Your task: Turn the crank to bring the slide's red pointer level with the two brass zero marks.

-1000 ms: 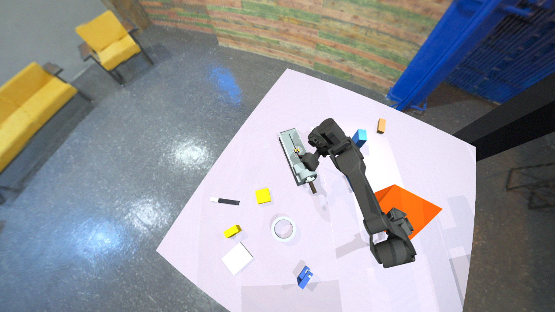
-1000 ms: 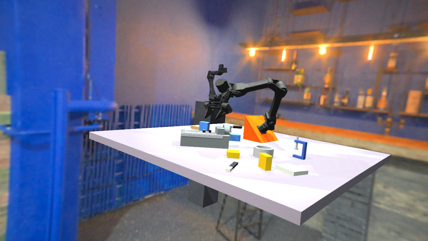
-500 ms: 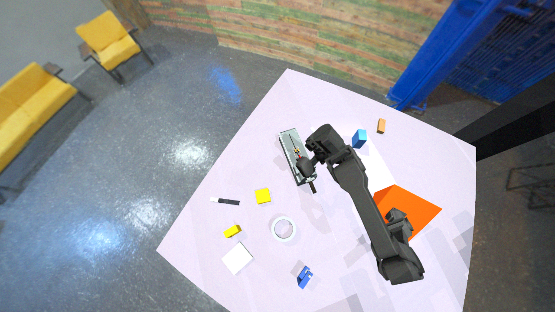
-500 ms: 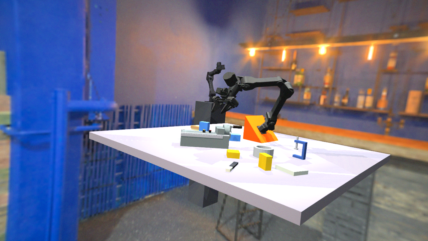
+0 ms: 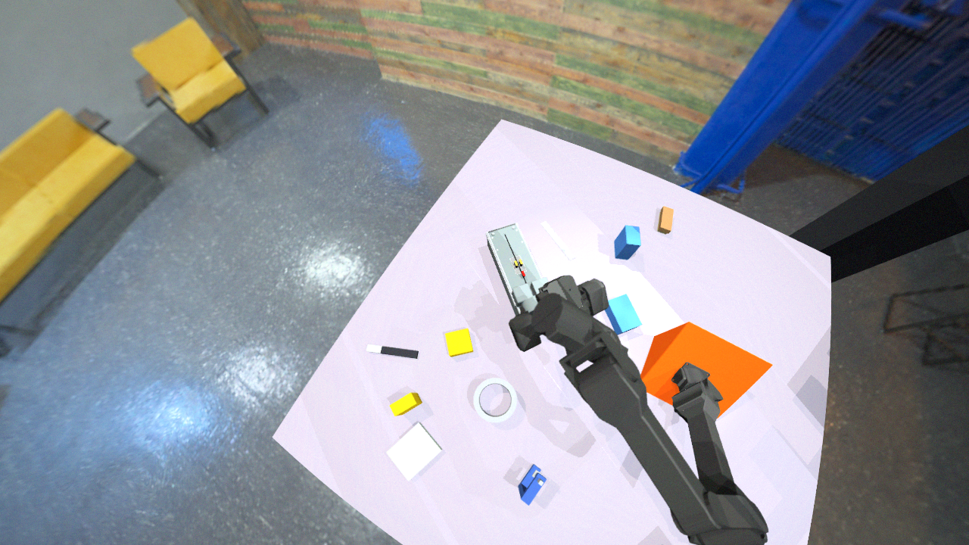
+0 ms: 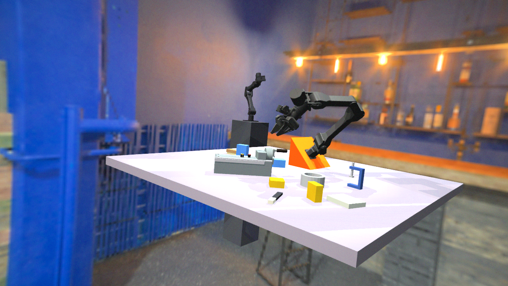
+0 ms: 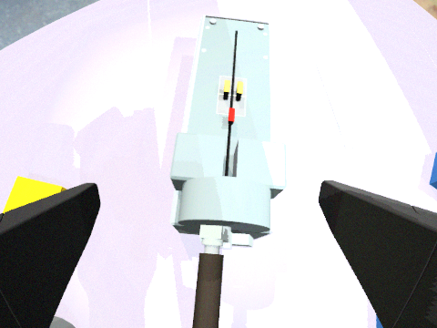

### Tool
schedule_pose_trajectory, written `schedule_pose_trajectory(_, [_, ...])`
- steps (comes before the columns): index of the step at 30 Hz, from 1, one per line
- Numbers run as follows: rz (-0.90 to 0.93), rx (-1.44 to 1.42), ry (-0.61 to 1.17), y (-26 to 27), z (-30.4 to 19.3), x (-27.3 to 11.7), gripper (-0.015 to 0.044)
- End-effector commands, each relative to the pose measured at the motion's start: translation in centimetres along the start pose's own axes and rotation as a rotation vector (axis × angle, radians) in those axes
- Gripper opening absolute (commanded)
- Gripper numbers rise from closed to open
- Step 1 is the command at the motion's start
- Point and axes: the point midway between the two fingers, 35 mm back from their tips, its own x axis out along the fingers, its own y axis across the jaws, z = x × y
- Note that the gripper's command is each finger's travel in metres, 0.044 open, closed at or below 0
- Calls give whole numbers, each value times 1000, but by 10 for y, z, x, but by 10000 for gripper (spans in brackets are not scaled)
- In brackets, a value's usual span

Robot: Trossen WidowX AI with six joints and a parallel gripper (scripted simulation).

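Note:
The grey machine [image 5: 505, 245] [image 6: 242, 167] [image 7: 211, 64] stands on the table. Its red pointer [image 7: 231, 115] [image 5: 523, 273] sits in the slot on the crank side of the two brass zero marks [image 7: 233, 88] [image 5: 518, 263], not level with them. The dark brown crank handle [image 7: 208, 287] [image 6: 281, 150] sticks out from the machine's round end housing; in the top view the arm hides it. My gripper [image 7: 211, 192] [image 6: 274, 134] is open and empty, above the crank end. In the wrist view the handle lies between the two fingers' sides, lower than them, untouched.
Near the crank end are a light blue block [image 5: 623, 312] [image 6: 279, 163], an orange wedge [image 5: 724, 359] [image 6: 297, 156] and a yellow block [image 5: 458, 342] [image 6: 276, 182]. A grey ring [image 5: 478, 410] and a blue clamp [image 5: 530, 489] [image 6: 361, 178] stand farther off. A taller blue block [image 5: 626, 242] stands beside the machine.

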Motion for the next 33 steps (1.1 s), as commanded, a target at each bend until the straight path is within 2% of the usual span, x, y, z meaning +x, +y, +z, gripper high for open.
schedule_pose_trajectory(1, [-57,58,-34,2,-15,-16,440])
schedule_pose_trajectory(8, [-78,80,-49,2,-21,-21,440])
schedule_pose_trajectory(18, [-76,81,-49,2,-47,7,440])
schedule_pose_trajectory(33, [-76,81,-48,3,-61,24,440])
